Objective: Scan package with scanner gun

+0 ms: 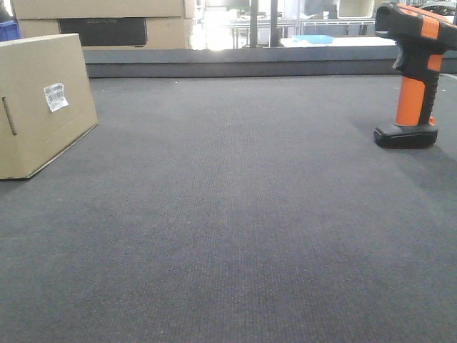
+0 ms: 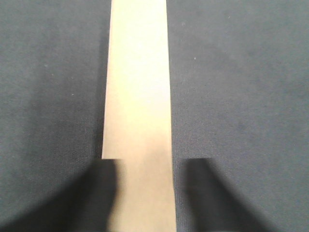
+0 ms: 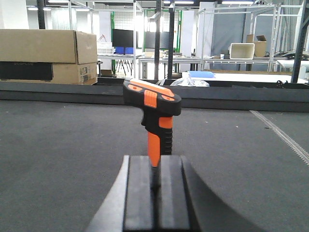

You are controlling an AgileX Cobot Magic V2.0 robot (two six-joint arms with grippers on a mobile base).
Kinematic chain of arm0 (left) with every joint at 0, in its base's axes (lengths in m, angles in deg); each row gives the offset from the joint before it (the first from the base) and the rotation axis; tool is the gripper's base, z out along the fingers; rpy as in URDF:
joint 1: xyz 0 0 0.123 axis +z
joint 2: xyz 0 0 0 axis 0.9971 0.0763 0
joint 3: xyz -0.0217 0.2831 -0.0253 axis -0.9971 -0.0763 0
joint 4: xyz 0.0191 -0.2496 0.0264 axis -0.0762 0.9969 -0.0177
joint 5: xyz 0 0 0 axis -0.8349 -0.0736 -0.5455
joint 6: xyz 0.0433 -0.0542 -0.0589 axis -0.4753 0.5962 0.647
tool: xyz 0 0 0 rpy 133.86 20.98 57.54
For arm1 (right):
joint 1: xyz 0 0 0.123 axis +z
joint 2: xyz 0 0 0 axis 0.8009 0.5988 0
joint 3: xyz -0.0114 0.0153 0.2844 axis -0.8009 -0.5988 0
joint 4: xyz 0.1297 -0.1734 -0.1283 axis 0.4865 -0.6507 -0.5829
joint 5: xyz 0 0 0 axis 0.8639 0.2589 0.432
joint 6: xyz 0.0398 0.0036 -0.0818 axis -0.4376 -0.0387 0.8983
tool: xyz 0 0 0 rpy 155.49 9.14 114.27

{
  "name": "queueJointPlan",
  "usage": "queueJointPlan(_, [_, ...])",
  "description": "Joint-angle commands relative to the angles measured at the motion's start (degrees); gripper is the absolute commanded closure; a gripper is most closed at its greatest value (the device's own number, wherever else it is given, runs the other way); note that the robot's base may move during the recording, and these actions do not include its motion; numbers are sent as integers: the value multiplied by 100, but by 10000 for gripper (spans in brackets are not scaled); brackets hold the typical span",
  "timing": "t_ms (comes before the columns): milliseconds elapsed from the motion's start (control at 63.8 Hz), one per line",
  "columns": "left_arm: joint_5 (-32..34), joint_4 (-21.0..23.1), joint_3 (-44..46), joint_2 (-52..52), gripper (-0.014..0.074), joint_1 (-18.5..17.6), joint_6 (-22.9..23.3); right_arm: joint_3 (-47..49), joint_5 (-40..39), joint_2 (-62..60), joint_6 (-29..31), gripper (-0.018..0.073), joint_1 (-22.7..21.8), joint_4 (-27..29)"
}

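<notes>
My left gripper [image 2: 152, 164] straddles the package [image 2: 137, 87], wide, ready to clamp it; right gripper [image 3: 155, 169], closed, faces the scanner gun [image 3: 153, 108] at the mat's [image 1: 235, 214] right edge.

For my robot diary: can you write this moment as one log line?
left pincer open over package | right pincer shut, facing standing scanner gun | scan pending
</notes>
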Motion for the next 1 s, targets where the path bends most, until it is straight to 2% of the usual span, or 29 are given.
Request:
queueJointPlan(0, [14, 44, 93, 157, 109, -19, 0, 2, -76, -18, -12, 721, 12, 30])
queueJointPlan(94, [14, 44, 93, 336, -20, -19, 0, 2, -66, -18, -12, 721, 12, 30])
queueJointPlan(392, [59, -73, 93, 857, 0, -19, 0, 2, -39, -18, -12, 721, 12, 30])
queueJointPlan(517, [59, -73, 93, 985, 44, -19, 0, 2, -13, -18, -12, 721, 12, 30])
queueJointPlan(627, [59, -73, 93, 1054, 171, -19, 0, 2, 48, -18, -12, 721, 12, 30])
queueJointPlan(783, [71, -73, 93, 1068, 524, -30, 0, 2, 142, -18, -12, 721, 12, 30])
queueJointPlan(862, [71, 70, 96, 1068, 713, -30, 0, 2, 142, -18, -12, 721, 12, 30])
queueJointPlan(987, [-210, 524, 300, 1068, 707, -30, 0, 2, -97, -18, -12, 721, 12, 30])
